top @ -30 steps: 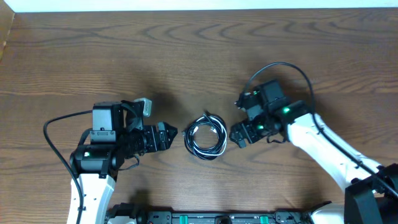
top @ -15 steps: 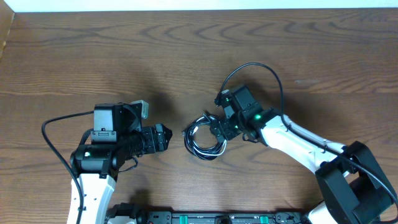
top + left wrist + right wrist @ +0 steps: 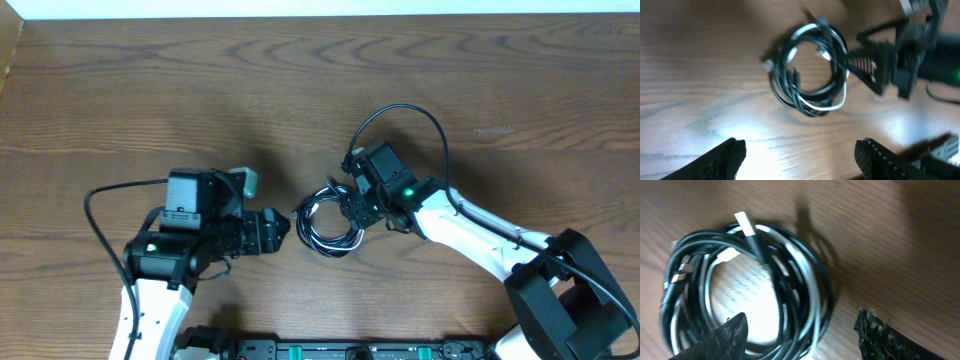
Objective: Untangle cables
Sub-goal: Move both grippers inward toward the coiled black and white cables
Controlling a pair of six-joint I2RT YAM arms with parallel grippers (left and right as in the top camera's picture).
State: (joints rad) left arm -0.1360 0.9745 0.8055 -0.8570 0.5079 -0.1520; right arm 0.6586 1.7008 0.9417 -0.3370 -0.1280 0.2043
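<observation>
The wooden table point(image 3: 300, 80) carries only one thing besides the two arms: the cables point(image 3: 785, 87), a small black-and-white coil lying flat about midway between the side edges and towards the edge where the robot stands.

The right gripper point(image 3: 350, 208) is down at the coil's right side. Its jaws are parted and straddle the strands there without clamping them yet.

The left gripper point(image 3: 800, 150) hangs just off the coil's left side, also spread wide, with nothing between its fingers point(image 3: 730, 152).

I'd say the step is taking a first hold. To do it well, the right jaws should close on one or two outer strands, not the whole bundle. The left gripper could then pin the opposite side so that a loop can be drawn free.

A white-tipped plug end point(image 3: 743, 220) lies on top and looks like the easiest lead to follow.
</observation>
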